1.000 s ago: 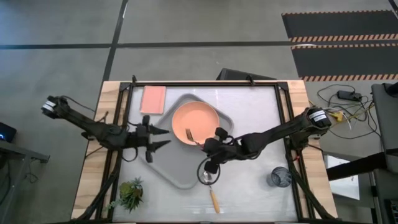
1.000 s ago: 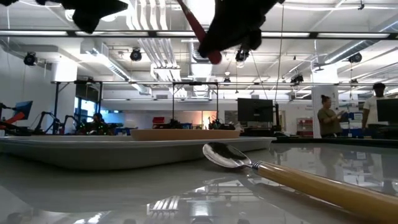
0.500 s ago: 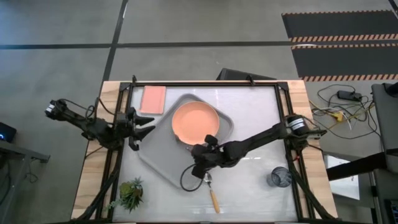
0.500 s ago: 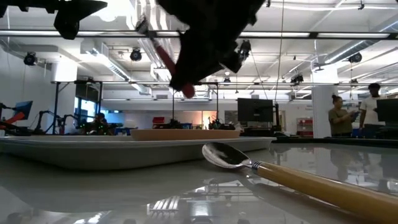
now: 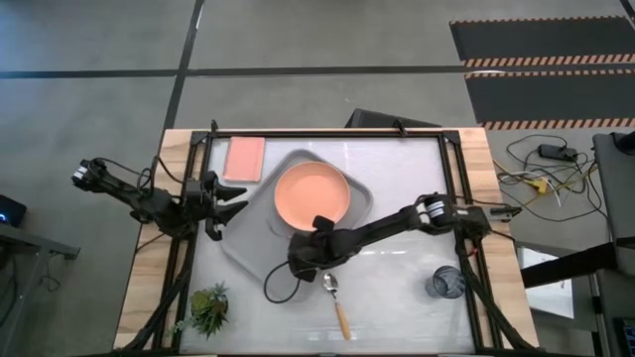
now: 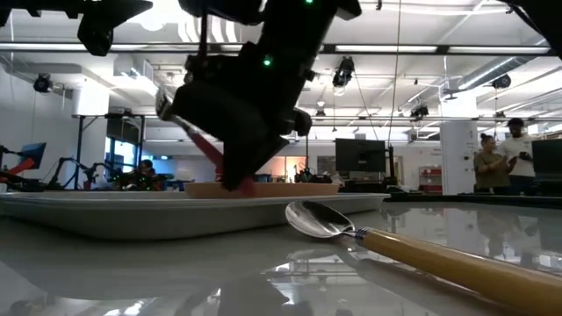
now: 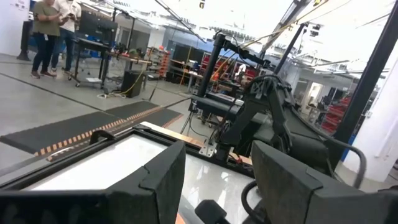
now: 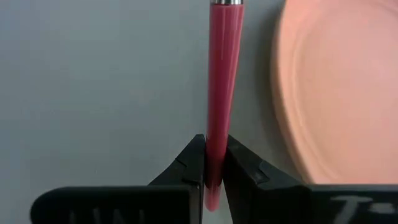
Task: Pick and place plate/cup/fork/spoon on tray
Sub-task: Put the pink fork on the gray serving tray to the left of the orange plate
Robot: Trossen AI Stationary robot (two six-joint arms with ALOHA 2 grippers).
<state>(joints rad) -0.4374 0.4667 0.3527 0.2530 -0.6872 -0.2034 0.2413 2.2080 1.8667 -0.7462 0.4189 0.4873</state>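
My right gripper (image 5: 301, 261) is low over the near part of the light grey tray (image 5: 260, 260), just near of the salmon-orange plate (image 5: 312, 194) that lies on the tray. It is shut on the fork (image 8: 222, 74), whose pink-red handle slants in the low view (image 6: 215, 158). The spoon (image 5: 336, 304) with its orange-yellow handle lies on the table just near of the tray. The dark grey cup (image 5: 446, 283) stands at the near right. My left gripper (image 5: 236, 198) is open and empty at the tray's left edge. My right gripper pinches the fork's pink-red handle near its free end (image 8: 215, 163) between its two fingers. The fingers come from above, slanting down, and the fork sticks out ahead of them. The fork is tilted over the tray beside the plate (image 8: 348, 81). Whether its low end (image 6: 241, 183) touches the tray, I cannot tell.
A flat pink rectangle (image 5: 244, 157) lies at the far left of the table. A small green plant (image 5: 208, 307) stands at the near left corner. Bare table lies between the tray and the cup. People stand in the room beyond the table (image 6: 505, 158).
My right gripper has carried the fork toward the table's left and near edges and down, from beside the plate to low over the tray's near part; the fork has tipped. My left gripper has drawn back toward the table's left edge and then kept still.
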